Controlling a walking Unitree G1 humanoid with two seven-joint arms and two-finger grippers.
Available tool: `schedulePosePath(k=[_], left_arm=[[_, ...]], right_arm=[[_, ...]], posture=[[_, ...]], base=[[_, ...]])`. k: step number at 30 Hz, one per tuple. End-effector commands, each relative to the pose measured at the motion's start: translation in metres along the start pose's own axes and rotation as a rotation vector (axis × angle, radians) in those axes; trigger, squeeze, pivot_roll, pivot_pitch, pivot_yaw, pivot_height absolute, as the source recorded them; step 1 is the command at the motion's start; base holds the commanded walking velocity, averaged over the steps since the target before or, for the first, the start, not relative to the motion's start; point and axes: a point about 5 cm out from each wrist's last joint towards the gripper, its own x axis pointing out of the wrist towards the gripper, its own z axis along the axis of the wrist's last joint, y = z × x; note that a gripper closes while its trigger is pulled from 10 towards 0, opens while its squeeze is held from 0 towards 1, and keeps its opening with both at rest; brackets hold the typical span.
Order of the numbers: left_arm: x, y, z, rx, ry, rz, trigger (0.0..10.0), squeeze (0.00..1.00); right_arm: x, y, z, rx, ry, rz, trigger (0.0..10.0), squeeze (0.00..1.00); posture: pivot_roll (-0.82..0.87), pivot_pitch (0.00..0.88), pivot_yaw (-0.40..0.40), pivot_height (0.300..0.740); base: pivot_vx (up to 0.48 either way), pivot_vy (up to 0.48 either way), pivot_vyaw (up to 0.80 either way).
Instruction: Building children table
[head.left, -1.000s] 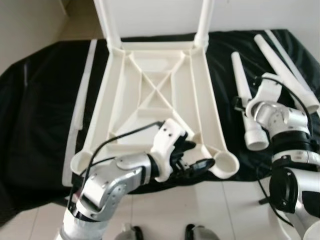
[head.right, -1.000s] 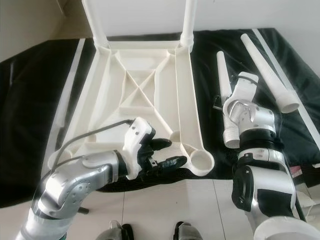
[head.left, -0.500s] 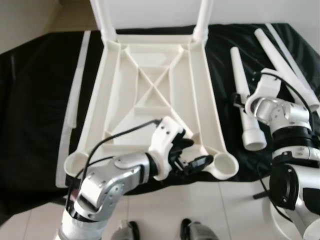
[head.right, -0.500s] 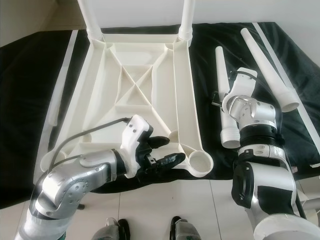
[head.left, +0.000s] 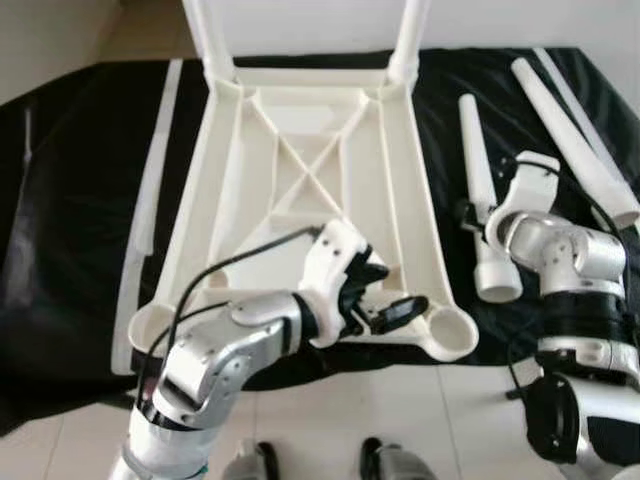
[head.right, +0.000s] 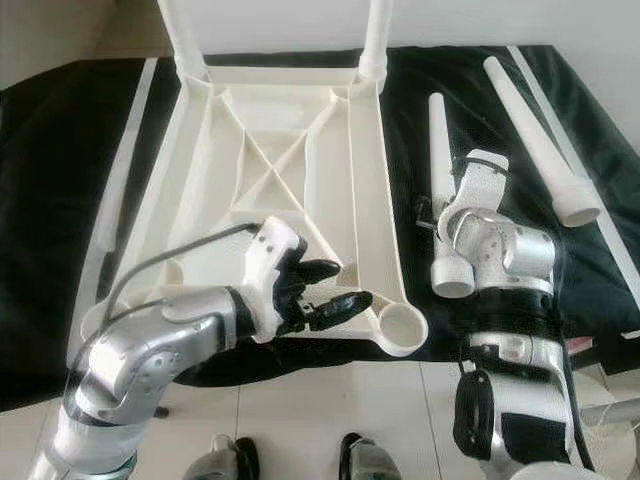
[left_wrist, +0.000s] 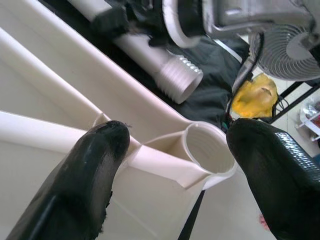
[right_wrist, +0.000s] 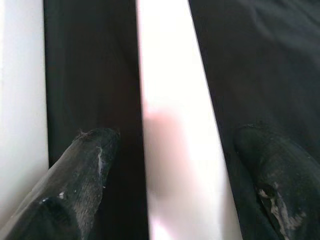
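Note:
The white plastic table (head.left: 415, 200) lies upside down on a black cloth, with two legs standing in its far corners. Its near-right socket (head.left: 450, 333) holds nothing. My left gripper (head.left: 390, 292) hovers open just left of that socket (left_wrist: 210, 152), one finger (left_wrist: 100, 150) over the frame rib. On the right, a loose tapered leg (head.left: 470, 150) lies on the cloth, its threaded end (head.left: 497, 280) toward me. My right gripper (right_wrist: 175, 145) is open above this leg (right_wrist: 175, 125), a finger (right_wrist: 92, 150) on each side with gaps between.
A second loose leg (head.left: 570, 140) lies further right. Thin white strips (head.left: 150, 200) run along both sides of the cloth. A fan (left_wrist: 285, 45) and a yellow object (left_wrist: 255, 95) stand on the tiled floor to the right. My feet (head.left: 250, 465) are at the cloth's near edge.
My left gripper has edged toward the near-right socket. The right arm has shifted slightly while staying over the loose leg. The camera has moved a bit.

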Motion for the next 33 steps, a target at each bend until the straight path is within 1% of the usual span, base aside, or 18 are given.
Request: schedulePosePath(k=[1, 4, 5, 6, 7, 8, 9, 11, 12, 20, 24, 25, 26, 28, 29, 30, 31, 33], left_arm=[[0.002, 0.001, 0.001, 0.008, -0.007, -0.004, 10.0, 0.0], [0.003, 0.002, 0.001, 0.009, -0.009, -0.005, 10.0, 0.0], [0.004, 0.002, 0.001, 0.012, -0.01, -0.006, 10.0, 0.0], [0.004, 0.002, 0.002, 0.013, -0.011, -0.007, 10.0, 0.0], [0.005, 0.003, 0.002, 0.016, -0.013, -0.008, 10.0, 0.0], [0.005, 0.003, 0.002, 0.016, -0.013, -0.008, 10.0, 0.0], [0.005, 0.004, 0.003, 0.019, -0.014, -0.007, 10.0, 0.0], [0.005, 0.004, 0.004, 0.021, -0.015, -0.006, 10.0, 0.0], [0.004, 0.005, 0.004, 0.026, -0.016, -0.001, 10.0, 0.0], [0.003, 0.01, 0.006, 0.042, -0.019, 0.016, 10.0, 0.0], [0.001, 0.015, 0.009, 0.055, -0.026, 0.049, 10.0, 0.0], [0.0, 0.019, 0.01, 0.057, -0.028, 0.065, 10.0, 0.0], [0.0, 0.019, 0.01, 0.057, -0.028, 0.065, 10.0, 0.0], [-0.001, 0.027, 0.012, 0.045, -0.043, 0.108, 10.0, 0.0], [-0.001, 0.027, 0.012, 0.045, -0.043, 0.108, 10.0, 0.0], [-0.001, 0.032, 0.014, 0.04, -0.047, 0.136, 10.0, 0.0], [-0.001, 0.032, 0.014, 0.04, -0.047, 0.136, 10.0, 0.0], [-0.002, 0.046, 0.022, 0.059, -0.088, 0.234, 10.0, 0.0]], right_arm=[[0.005, -0.013, -0.036, 0.017, 0.168, -0.044, 10.0, 0.0], [0.005, -0.017, -0.04, 0.021, 0.189, -0.057, 10.0, 0.0], [0.006, -0.021, -0.044, 0.03, 0.212, -0.071, 9.7, 0.0], [0.007, -0.023, -0.047, 0.05, 0.238, -0.076, 6.1, 0.0], [0.009, -0.025, -0.051, 0.059, 0.264, -0.082, 4.3, 0.0], [0.009, -0.025, -0.051, 0.059, 0.264, -0.082, 4.3, 0.0], [0.011, -0.026, -0.052, 0.082, 0.287, -0.078, 1.1, 0.0], [0.012, -0.026, -0.053, 0.096, 0.301, -0.073, 1.1, 0.0], [0.015, -0.025, -0.052, 0.096, 0.299, -0.073, 0.0, 0.0], [0.021, -0.014, -0.042, 0.089, 0.267, -0.028, 0.0, 0.0], [0.023, -0.005, -0.031, 0.06, 0.192, 0.012, 0.0, 0.0], [0.023, -0.001, -0.02, 0.067, 0.119, 0.042, 6.9, 0.0], [0.023, -0.001, -0.02, 0.067, 0.119, 0.042, 6.9, 0.0], [0.019, 0.002, 0.002, 0.07, -0.05, 0.073, 6.9, 0.0], [0.019, 0.002, 0.002, 0.07, -0.05, 0.073, 6.9, 0.0], [0.016, 0.005, 0.011, 0.097, -0.114, 0.118, 10.0, 0.0], [0.016, 0.005, 0.011, 0.097, -0.114, 0.118, 10.0, 0.0], [0.008, 0.007, 0.029, 0.185, -0.282, 0.239, 10.0, 0.0]], posture=[[-0.07, 0.197, -0.009, 0.74], [-0.08, 0.191, -0.008, 0.74], [-0.08, 0.189, -0.008, 0.74], [-0.08, 0.186, -0.008, 0.74], [-0.08, 0.18, -0.007, 0.74], [-0.08, 0.18, -0.007, 0.74], [-0.07, 0.173, -0.007, 0.74], [-0.07, 0.173, -0.007, 0.74], [-0.07, 0.166, -0.007, 0.74], [-0.05, 0.146, -0.009, 0.74], [-0.04, 0.133, -0.011, 0.74], [-0.04, 0.127, -0.01, 0.74], [-0.04, 0.127, -0.01, 0.74], [-0.04, 0.12, -0.009, 0.74], [-0.04, 0.12, -0.009, 0.74], [-0.04, 0.112, -0.007, 0.74], [-0.04, 0.112, -0.007, 0.74], [-0.04, 0.091, -0.005, 0.74]], base=[[0.0, 0.0, 0.0], [0.0, 0.0, 0.0], [0.0, 0.0, 0.0], [0.0, 0.0, 0.0], [0.0, 0.0, 0.0], [0.0, 0.0, 0.0], [0.0, 0.0, 0.0], [0.0, 0.0, 0.0], [0.0, 0.0, 0.0], [0.0, 0.0, 0.0], [0.0, 0.0, 0.0], [0.0, 0.0, 0.0], [0.0, 0.0, 0.0], [0.0, 0.0, 0.0], [0.0, 0.0, 0.0], [0.0, 0.0, 0.0], [0.0, 0.0, 0.0], [0.0, 0.0, 0.0]])
